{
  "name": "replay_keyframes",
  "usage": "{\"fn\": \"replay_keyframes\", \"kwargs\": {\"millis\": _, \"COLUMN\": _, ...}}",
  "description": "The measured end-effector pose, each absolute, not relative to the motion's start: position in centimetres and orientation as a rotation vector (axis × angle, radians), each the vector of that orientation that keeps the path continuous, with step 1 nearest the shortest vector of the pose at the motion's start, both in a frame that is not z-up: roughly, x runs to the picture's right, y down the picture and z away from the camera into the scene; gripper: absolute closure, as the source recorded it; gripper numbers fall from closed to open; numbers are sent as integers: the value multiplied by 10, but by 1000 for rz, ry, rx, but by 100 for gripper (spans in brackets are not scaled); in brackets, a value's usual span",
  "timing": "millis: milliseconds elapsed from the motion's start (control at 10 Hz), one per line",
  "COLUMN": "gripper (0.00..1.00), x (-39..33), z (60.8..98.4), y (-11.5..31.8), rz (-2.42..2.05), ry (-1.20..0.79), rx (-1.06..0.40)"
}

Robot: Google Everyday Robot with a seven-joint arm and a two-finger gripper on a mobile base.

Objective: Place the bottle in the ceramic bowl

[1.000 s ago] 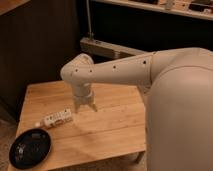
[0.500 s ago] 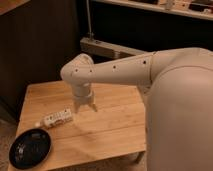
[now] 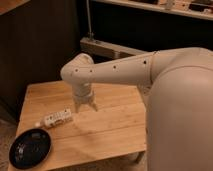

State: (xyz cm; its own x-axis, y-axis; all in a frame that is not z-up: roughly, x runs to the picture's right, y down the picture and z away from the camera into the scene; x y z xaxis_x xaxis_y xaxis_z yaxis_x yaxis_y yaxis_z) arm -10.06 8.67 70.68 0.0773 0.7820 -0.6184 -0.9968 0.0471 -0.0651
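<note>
The small white bottle [image 3: 56,118] lies on its side on the wooden table [image 3: 110,127], cap pointing left toward the table's edge. The glossy black ceramic bowl [image 3: 30,147] sits at the table's front left corner, below and left of the bottle. My gripper [image 3: 85,106] hangs fingers-down over the table, just right of the bottle and well above the surface, holding nothing. The white arm reaches in from the right.
The arm's large white body [image 3: 175,115] fills the right side of the view. A dark wall and a metal rail [image 3: 115,49] stand behind the table. The table's left and front edges are close to the bowl.
</note>
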Motion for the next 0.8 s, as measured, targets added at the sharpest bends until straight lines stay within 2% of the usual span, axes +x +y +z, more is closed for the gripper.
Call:
{"fn": "replay_keyframes", "kwargs": {"millis": 400, "gripper": 35, "x": -82, "z": 729, "y": 16, "rz": 1123, "ry": 161, "rx": -520}}
{"fn": "replay_keyframes", "kwargs": {"millis": 800, "gripper": 35, "x": -88, "z": 735, "y": -21, "rz": 664, "ry": -152, "rx": -693}}
